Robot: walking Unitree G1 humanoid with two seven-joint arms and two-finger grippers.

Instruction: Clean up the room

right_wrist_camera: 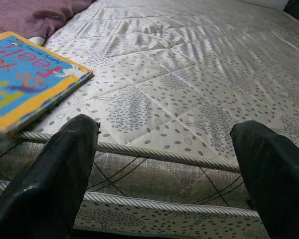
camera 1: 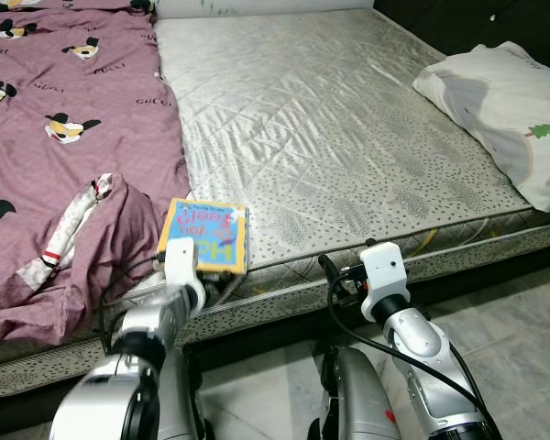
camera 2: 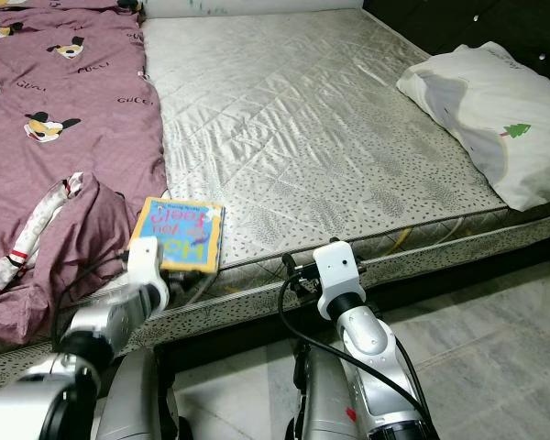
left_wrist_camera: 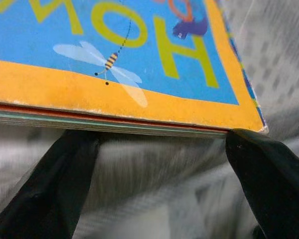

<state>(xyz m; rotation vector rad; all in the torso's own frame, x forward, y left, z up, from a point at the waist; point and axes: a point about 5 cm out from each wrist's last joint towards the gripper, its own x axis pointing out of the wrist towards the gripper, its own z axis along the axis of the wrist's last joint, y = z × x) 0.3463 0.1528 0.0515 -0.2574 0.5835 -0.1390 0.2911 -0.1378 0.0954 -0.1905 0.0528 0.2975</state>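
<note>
Left claw (left_wrist_camera: 159, 144) is right up against the blue board book with the orange border (camera 1: 204, 236), fingers spread wide, one black fingertip (left_wrist_camera: 65, 164) near the middle of the near edge and the other at its corner. The book lies flat at the near edge of the bare grey quilted mattress (camera 1: 348, 137), dead ahead of that claw, its long axis running straight away from it. The edge sits just above and between the fingers, not yet pinched. Right claw (right_wrist_camera: 162, 164), also wide open, hovers at the mattress edge with the book well off to its left, so the left arm is clearly the nearer. Looks like the open left fingers are pushing the book by that near edge, farther onto the mattress.
</note>
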